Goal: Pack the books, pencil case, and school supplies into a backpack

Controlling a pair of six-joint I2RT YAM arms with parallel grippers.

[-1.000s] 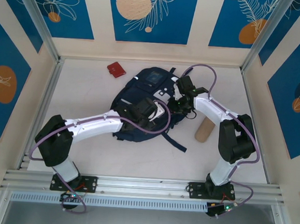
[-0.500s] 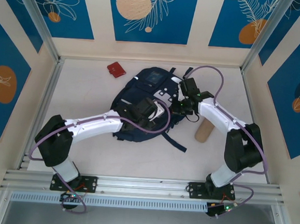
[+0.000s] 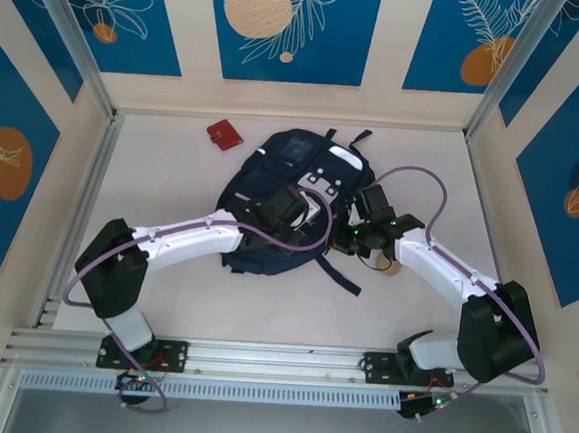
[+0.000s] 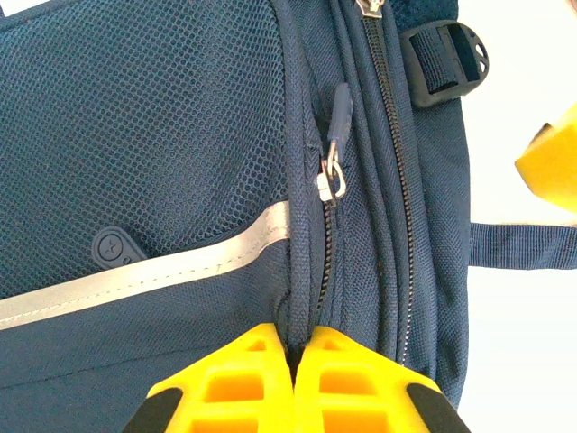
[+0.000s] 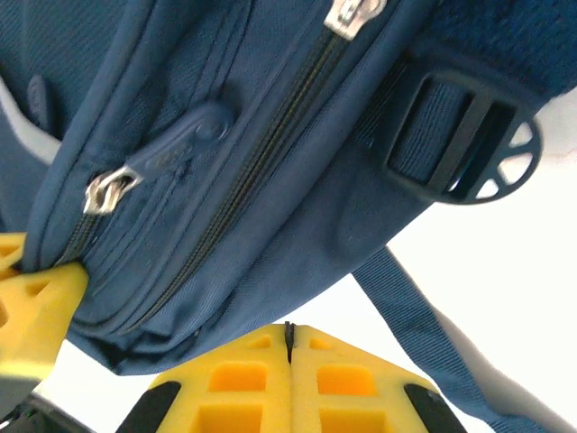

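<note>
A navy backpack [image 3: 262, 179] lay flat at mid-table, toward the far wall. The left gripper [image 4: 295, 374] was pinched shut on a fold of its fabric below a zip pull [image 4: 335, 135]. The right gripper [image 5: 288, 361] was closed on nothing, just beside the backpack's right edge. A small red item [image 3: 224, 133] lay near its far left.

Backpack [image 3: 264, 179] blocking mid-table, red pouch [image 3: 225, 134] beside its far-left corner, open table [image 3: 161, 186] left and near
</note>
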